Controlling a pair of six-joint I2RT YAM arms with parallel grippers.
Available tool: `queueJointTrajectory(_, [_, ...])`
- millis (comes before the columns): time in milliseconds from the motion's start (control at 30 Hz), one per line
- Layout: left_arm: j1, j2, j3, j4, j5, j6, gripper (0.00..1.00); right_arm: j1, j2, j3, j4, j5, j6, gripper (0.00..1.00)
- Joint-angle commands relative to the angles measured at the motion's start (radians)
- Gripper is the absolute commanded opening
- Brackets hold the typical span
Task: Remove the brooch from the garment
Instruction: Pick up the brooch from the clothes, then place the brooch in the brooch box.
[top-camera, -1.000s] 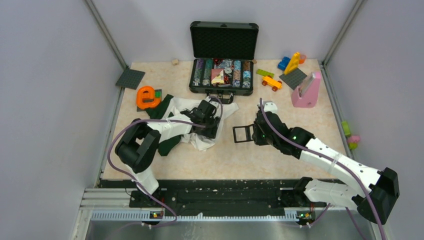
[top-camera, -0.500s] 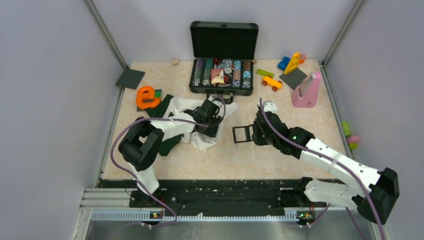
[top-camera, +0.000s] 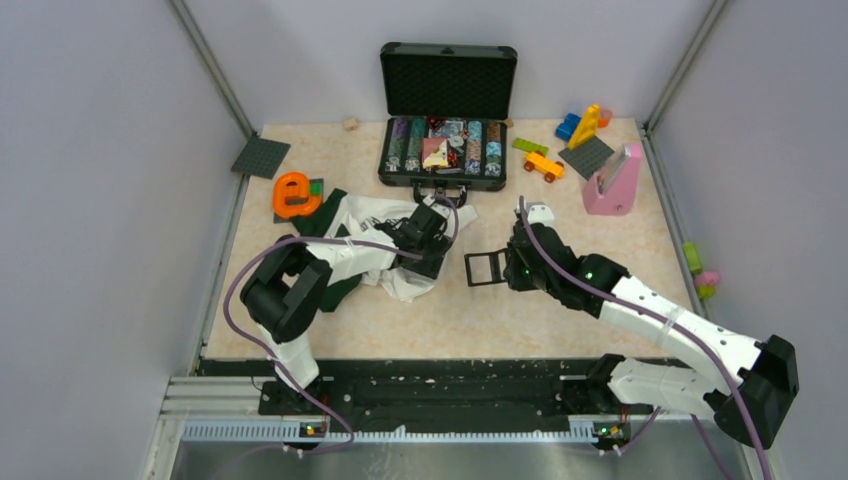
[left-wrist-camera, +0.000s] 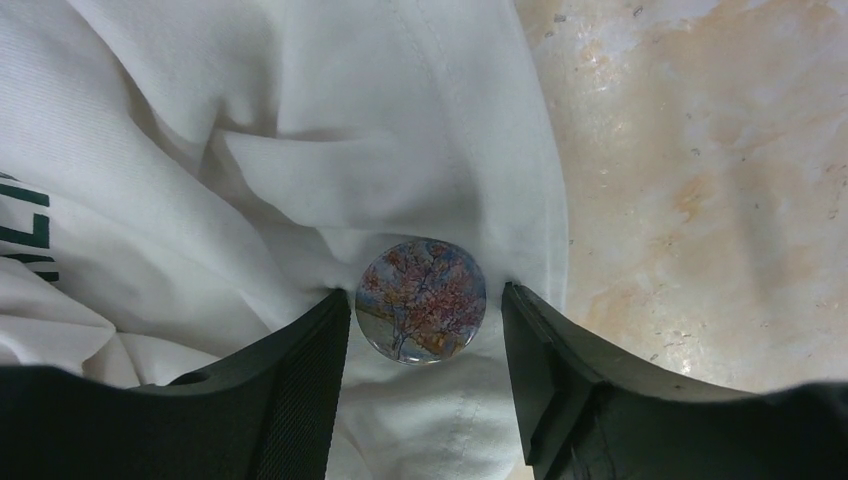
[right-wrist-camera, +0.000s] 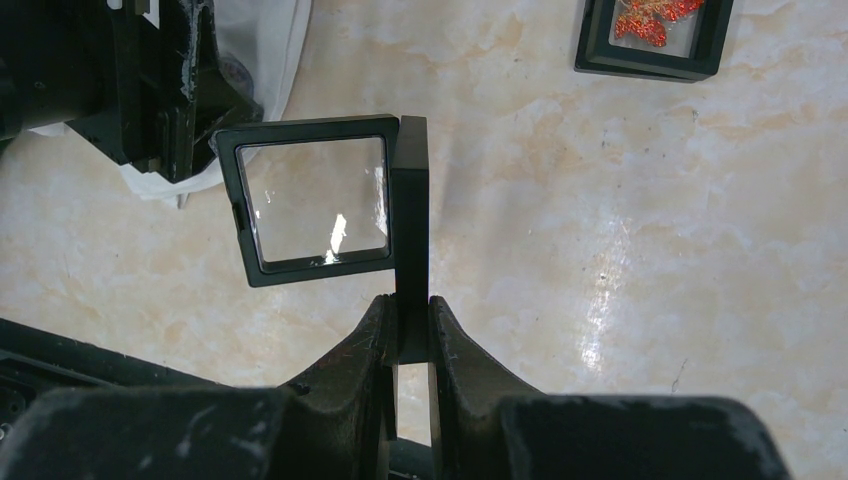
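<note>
Marbled beige bench between grey walls, carrying two arms. From the left: one orange letter "e"; one crumpled white garment with dark green parts. The one left arm is folded at the elbow and reaches out over the cloth, wrist turned down. The one brooch, a round badge showing a pink-orange tree, lies on the white cloth near its hem. The left jaws stand open astride it, one finger just beside either edge, with no grip on it. Behind stands one open black case. At centre, the right jaws are closed on the edge-on half of one hinged black display frame, its clear window opened leftward. The one right arm stretches low from the near right corner.
</note>
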Motion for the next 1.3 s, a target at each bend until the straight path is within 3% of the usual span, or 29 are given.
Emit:
queueJointTrajectory(0, [-0.011, -0.006, -0.011, -0.030, -0.021, 0.007, 0.62, -0.013, -0.019, 0.001, 0.008, -0.003, -0.003, 0.00])
queueJointTrajectory(267, [-0.053, 0.055, 0.029, -0.093, -0.131, 0.017, 0.58, -0.016, -0.027, -0.002, 0.001, -0.006, -0.002, 0.00])
queueJointTrajectory(567, [-0.056, 0.066, 0.046, -0.132, -0.152, 0.021, 0.51, -0.018, -0.034, -0.003, 0.002, -0.012, -0.002, 0.00])
queueJointTrajectory(1067, [-0.053, -0.143, 0.025, -0.069, -0.057, 0.004, 0.50, -0.062, 0.073, -0.030, 0.023, -0.068, -0.022, 0.00])
queueJointTrajectory(1267, [-0.054, -0.235, -0.035, 0.020, 0.054, 0.030, 0.49, -0.064, 0.152, -0.002, 0.039, -0.084, -0.036, 0.00])
